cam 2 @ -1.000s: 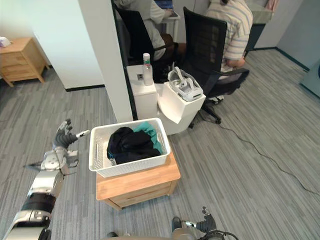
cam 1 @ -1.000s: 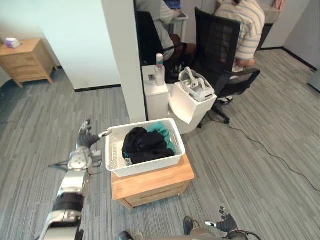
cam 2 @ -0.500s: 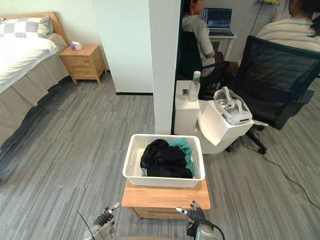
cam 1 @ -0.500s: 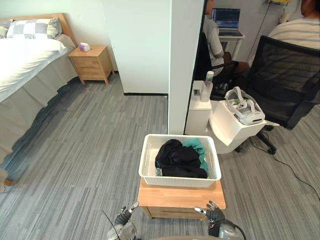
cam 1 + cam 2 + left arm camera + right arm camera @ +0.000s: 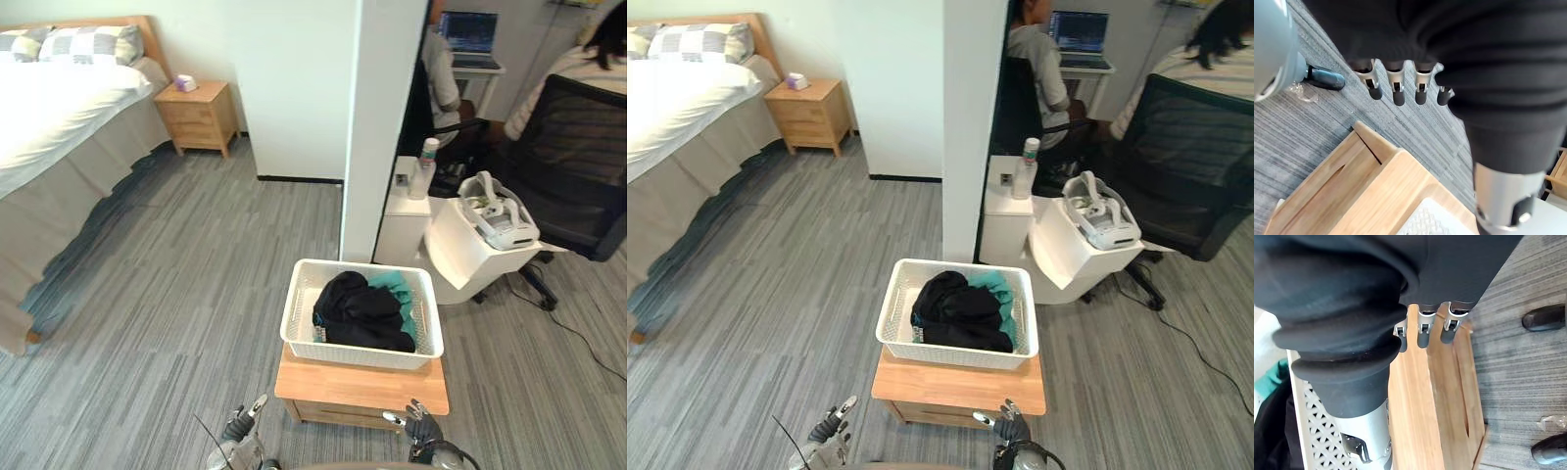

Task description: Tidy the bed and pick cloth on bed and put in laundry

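Ahead: I have the stand [image 5: 362,387] close before me, with the basket [image 5: 359,355] on top barring a low, straight reach.
Basket top: open from above, though clothes [image 5: 362,311] fill its middle.
Left: I see bare floor [image 5: 167,294] running free to the bed [image 5: 59,147].
Behind basket: the pillar [image 5: 387,117] stands near.
Right: a box [image 5: 475,250] and a chair [image 5: 578,166] crowd that side.

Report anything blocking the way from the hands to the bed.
Nothing visible does. The left hand and right hand hang low before the wooden stand bearing the laundry basket; the bed lies far left, with grey floor between.
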You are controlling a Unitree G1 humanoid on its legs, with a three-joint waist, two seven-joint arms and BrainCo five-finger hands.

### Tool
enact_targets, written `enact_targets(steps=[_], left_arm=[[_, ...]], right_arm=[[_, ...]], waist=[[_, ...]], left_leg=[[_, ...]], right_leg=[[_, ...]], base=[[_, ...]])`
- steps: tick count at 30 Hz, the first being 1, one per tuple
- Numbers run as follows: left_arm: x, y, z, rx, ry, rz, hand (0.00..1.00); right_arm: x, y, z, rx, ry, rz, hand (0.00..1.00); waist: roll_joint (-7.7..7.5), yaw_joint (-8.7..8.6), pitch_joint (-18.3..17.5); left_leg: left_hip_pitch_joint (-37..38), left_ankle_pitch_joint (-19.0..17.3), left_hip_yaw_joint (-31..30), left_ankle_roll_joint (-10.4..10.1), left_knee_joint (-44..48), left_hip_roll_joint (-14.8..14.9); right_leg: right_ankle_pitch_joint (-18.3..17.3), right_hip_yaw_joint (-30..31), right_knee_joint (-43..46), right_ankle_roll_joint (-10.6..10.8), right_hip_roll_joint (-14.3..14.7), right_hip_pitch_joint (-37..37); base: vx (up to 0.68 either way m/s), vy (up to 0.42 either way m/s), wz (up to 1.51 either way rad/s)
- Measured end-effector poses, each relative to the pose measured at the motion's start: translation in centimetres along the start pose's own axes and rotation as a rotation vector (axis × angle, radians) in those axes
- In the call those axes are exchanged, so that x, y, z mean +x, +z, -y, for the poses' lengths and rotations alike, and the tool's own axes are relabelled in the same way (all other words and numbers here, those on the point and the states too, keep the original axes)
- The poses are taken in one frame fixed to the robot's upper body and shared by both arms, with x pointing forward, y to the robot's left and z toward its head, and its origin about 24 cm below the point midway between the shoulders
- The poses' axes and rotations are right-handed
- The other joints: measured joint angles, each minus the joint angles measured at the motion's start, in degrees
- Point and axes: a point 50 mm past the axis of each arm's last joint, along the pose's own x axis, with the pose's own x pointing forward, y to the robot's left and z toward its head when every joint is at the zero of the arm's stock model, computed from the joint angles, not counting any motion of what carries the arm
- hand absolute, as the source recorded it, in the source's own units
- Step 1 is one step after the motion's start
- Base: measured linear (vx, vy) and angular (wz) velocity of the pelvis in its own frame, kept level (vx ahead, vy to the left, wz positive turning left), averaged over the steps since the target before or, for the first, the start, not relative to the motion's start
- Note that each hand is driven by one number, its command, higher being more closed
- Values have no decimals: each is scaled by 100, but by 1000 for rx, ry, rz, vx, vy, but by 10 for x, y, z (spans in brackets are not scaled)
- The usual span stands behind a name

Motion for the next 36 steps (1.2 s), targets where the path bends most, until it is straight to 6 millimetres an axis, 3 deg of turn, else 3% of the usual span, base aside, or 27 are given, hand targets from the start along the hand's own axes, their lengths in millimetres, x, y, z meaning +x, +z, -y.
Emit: enact_targets(steps=[2, 5, 6, 7, 8, 9, 10, 11, 12, 13, 16, 17, 18, 20, 22, 23, 24, 25, 26, 27, 28, 30, 33, 34, 36], left_arm=[[0, 1, -8, 12, 35, 2, 0], [-1, 3, -18, 85, 52, 12, 0], [-1, 4, -19, 116, 52, 23, 0], [-1, 4, -19, 127, 51, 26, 0], [-3, 1, -21, 139, 54, 17, 0], [-3, 0, -23, 142, 57, 16, 0], [-3, 4, -30, 161, 71, 19, 0], [-3, 6, -37, 167, 82, 18, 0], [-3, 8, -38, 181, 79, 19, 0], [-2, 5, -33, 196, 53, -1, 0], [-1, 5, -28, 204, 25, -9, 0], [-1, 0, -24, 247, -6, -34, 0], [-1, 0, -22, 260, -19, -39, 0], [-1, -2, -17, 290, -48, -56, 0], [-1, -4, -16, 304, -54, -64, 0], [-1, -6, -13, 322, -64, -74, 0], [-2, -9, -13, 334, -69, -87, 0], [-2, -8, -13, 353, -74, -93, 0], [-1, -7, -10, 403, -95, -99, 0], [2, -1, -9, 446, -98, -102, 0], [4, 2, -9, 463, -97, -104, 0], [7, 6, -2, 481, -99, -116, 0], [8, 5, -1, 490, -91, -136, 0], [7, 3, -1, 478, -84, -145, 0], [6, -3, 8, 470, -109, -150, 0]], right_arm=[[0, -2, -6, -26, 21, -13, 0], [0, -3, 3, -41, 0, -30, 0], [0, -2, 13, -51, -24, -42, 0], [0, -2, 19, -50, -40, -53, 0], [-1, -4, 28, -31, -69, -73, 0], [-1, -3, 33, -19, -87, -73, 0], [2, 3, 30, 5, -85, -60, 0], [5, 8, 24, 37, -80, -46, 0], [6, 9, 24, 55, -85, -46, 0], [3, 5, 32, 88, -116, -61, 0], [5, 12, 35, 97, -128, -39, 0], [4, 12, 38, 99, -145, -43, 0], [3, 9, 39, 103, -159, -58, 0], [-1, -5, 44, 123, -186, -121, 0], [-3, -8, 48, 153, -213, -138, 0], [-4, -11, 53, 164, -236, -146, 0], [-6, -12, 56, 179, -248, -145, 0], [-6, -11, 56, 186, -251, -137, 0], [-7, -10, 57, 201, -258, -115, 0], [-9, -13, 52, 222, -255, -106, 0], [-9, -14, 50, 232, -256, -103, 0], [-9, -16, 45, 274, -278, -103, 0], [-10, -17, 44, 279, -283, -92, 0], [-10, -16, 40, 306, -277, -86, 0], [-12, -17, 46, 303, -295, -87, 0]], waist=[[-122, 110, 57], [-306, -43, 23], [-293, -66, 34], [-281, -71, 53], [-251, -59, 114], [-141, -70, 135], [-78, -82, 270], [-224, -80, 321], [-295, -96, 343], [-256, -199, 290], [-192, -155, 336], [-117, -313, 374], [-61, -322, 401], [59, -353, 496], [117, -378, 507], [146, -414, 515], [208, -503, 508], [232, -532, 501], [394, -546, 477], [242, -548, 468], [159, -548, 472], [23, -533, 505], [4, -558, 488], [1, -559, 466], [74, -554, 334]], left_leg=[[-39, -30, -167, 106, -1, -154], [6, -314, 1340, 572, 57, -305], [-108, -139, 1664, 670, 214, -325], [-149, -12, 1745, 642, 348, -326], [-147, -71, 1635, 656, 404, -380], [-117, -80, 1504, 672, 397, -308], [-112, -75, 1258, 673, 376, -182], [-119, -17, 1082, 689, 331, -230], [-95, 31, 994, 684, 246, -310], [-35, 54, 839, 703, 23, -394], [-30, 49, 857, 697, 0, -531], [-36, 50, 656, 698, -4, -582], [-39, 50, 611, 698, -5, -593], [-40, -20, 445, 684, -7, -630], [-4, -175, 503, 820, -7, -641], [68, -291, 481, 840, -5, -642], [88, -302, 313, 850, -3, -564], [85, -273, 162, 835, 0, -511], [56, -84, -135, 795, 3, -340], [-50, -58, -449, 769, 1, -286], [-119, -48, -602, 762, 1, -284], [-243, 113, -1161, 773, 1, -326], [-200, 85, -1165, 804, -3, -514], [-173, 48, -935, 852, -2, -641], [-134, -62, -398, 895, 38, -606]], right_leg=[[-115, -447, 15, 184, -139, 247], [-227, -1491, 117, 325, -540, 596], [-253, -1789, 332, 330, -668, 654], [-264, -1898, 489, 309, -725, 669], [-267, -1999, 1159, 224, -893, 595], [-444, -1943, 1415, 135, -877, 531], [-695, -1758, 1267, 105, -493, 377], [-580, -1763, 763, -76, -138, 234], [-509, -1824, 610, -197, -47, 162], [-418, -1855, 553, -184, -93, 381], [-500, -2201, 647, -24, -190, 387], [-500, -2367, 667, 11, -210, 488], [-499, -2438, 668, 10, -210, 524], [-468, -2663, 672, -36, -216, 687], [-459, -2802, 787, -58, -284, 790], [-473, -2775, 1097, -217, -325, 796], [-462, -2493, 1664, -704, -367, 628], [-411, -2151, 2062, -909, -381, 447], [-601, -1111, 2472, -970, -153, 29], [-840, -46, 2298, -842, 274, -194], [-924, 375, 2189, -783, 469, -287], [-1064, 1670, 1869, -724, 1133, -532], [-973, 2406, 1397, -782, 1330, -523], [-740, 2431, 1214, -791, 1216, -552], [-697, 2137, 1001, -801, 1015, -518]], base=[[45, -4, 95], [116, 78, 169], [190, 146, 184], [194, 160, 159], [140, 109, 115], [111, 53, 122], [84, -28, 102], [28, -100, 102], [61, -69, 125], [59, -6, 93], [5, 2, 31], [-42, -16, 44], [-51, -4, 59], [-57, 4, 50], [-35, 15, 42], [6, 33, 56], [29, 49, 61], [40, 63, 74], [30, 32, 96], [50, -13, 108], [59, -58, 124], [36, -54, 123], [-13, -44, 89], [-25, 6, 69], [49, 1, 69]])
